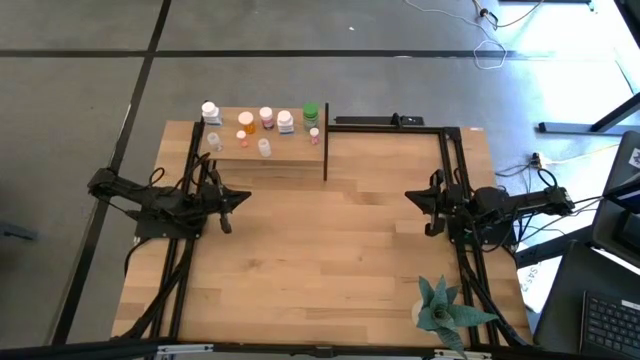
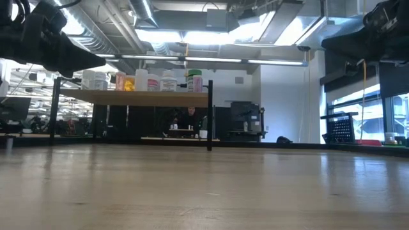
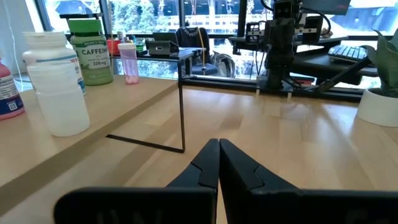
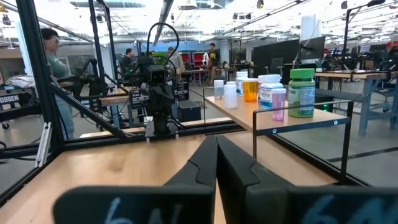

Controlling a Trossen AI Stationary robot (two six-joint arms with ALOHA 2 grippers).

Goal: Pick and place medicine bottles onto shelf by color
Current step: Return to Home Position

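Note:
Several medicine bottles stand upright on the light wood shelf (image 1: 265,155) at the table's far left: white ones (image 1: 210,112), an orange one (image 1: 246,122), pink ones (image 1: 267,117), small clear ones (image 1: 264,148) and a larger green one (image 1: 310,113). They also show in the low view, in a row on the shelf (image 2: 134,96). My left gripper (image 1: 243,197) hangs shut above the table, near side of the shelf. My right gripper (image 1: 412,195) is shut too, over the table's right half. Neither holds anything.
A green spiky plant in a white pot (image 1: 445,308) stands at the near right corner. The shelf's black posts (image 1: 326,140) rise at its right end. A black frame (image 1: 395,123) runs along the far right edge. Bare wood (image 1: 330,240) lies between the arms.

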